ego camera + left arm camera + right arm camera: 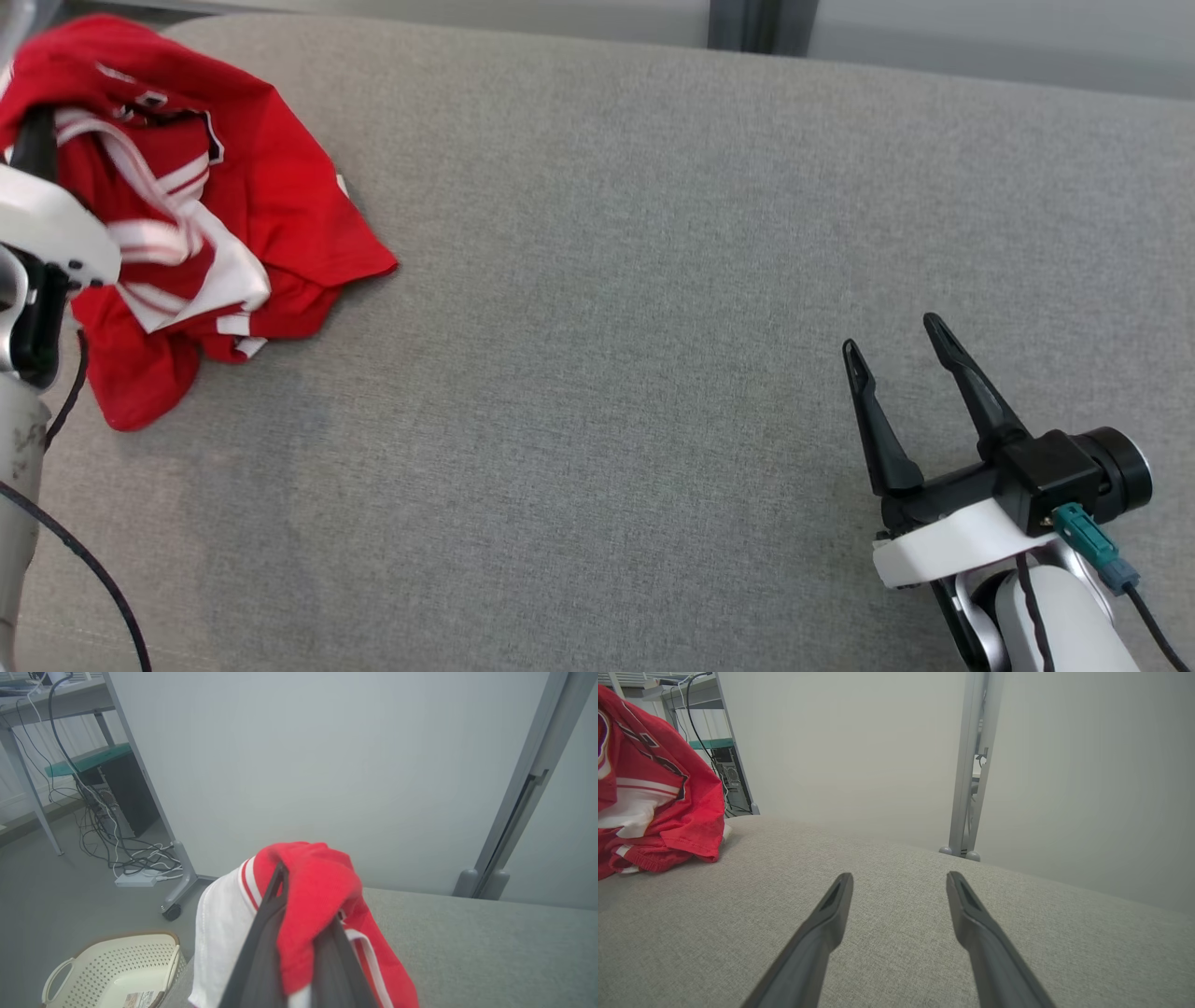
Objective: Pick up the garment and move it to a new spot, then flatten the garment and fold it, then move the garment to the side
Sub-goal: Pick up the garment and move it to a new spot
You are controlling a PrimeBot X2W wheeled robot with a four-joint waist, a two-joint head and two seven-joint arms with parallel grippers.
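The garment [233,205], a red jersey with white stripes and dark lettering, lies crumpled at the far left corner of the grey upholstered surface [607,280]. My left gripper [35,131] reaches into its left side. In the left wrist view, my left gripper [306,896] is shut on a bunched fold of the garment [317,877], with red and white cloth draped over the fingers. My right gripper [892,336] hovers open at the near right, far from the cloth, with nothing between its fingers. In the right wrist view, the garment [654,788] shows at the left, beyond my right gripper [900,877].
A cream perforated basket [117,970] stands on the floor past the surface's left end. Cables [135,858] and a wheeled panel foot lie behind it. A pale partition wall with a grey post [971,765] backs the surface's far edge.
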